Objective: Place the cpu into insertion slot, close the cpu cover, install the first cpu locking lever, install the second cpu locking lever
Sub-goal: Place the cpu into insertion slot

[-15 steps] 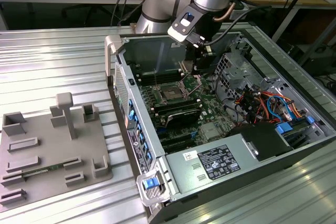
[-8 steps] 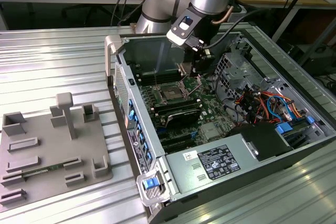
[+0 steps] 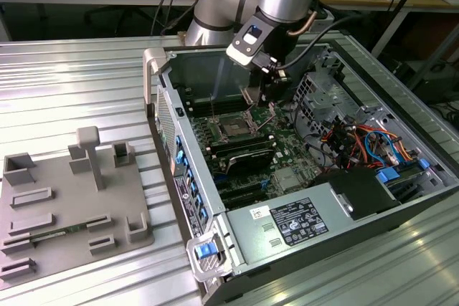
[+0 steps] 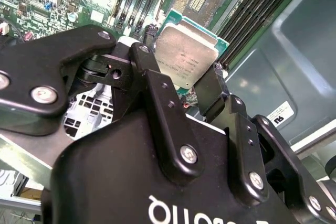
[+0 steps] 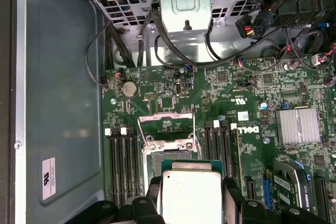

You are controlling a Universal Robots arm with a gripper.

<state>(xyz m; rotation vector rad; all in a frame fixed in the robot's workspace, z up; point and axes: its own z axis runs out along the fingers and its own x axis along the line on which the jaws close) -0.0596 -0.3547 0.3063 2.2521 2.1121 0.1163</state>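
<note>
cpu [image 4: 186, 59]: held in the air above the green motherboard [image 5: 210, 98], silver top facing the cameras in both wrist views, partly overlapping the insertion slot and not seated in it.
gripper [image 4: 181, 77]: black fingers [image 4: 149, 64] pressed against two opposite edges of the cpu, clamping it.
insertion slot [image 5: 169, 157]: uncovered, dark-centred, between banks of black memory slots [image 5: 123, 166].
cpu cover [image 5: 166, 114]: swung up and open at the slot's edge.
computer case [image 3: 186, 177]: lies open on its side on the ribbed metal table [image 3: 72, 69].
grey fixture tray [image 3: 64, 206]: on the table, at the exterior view's left, apart from the case.
</note>
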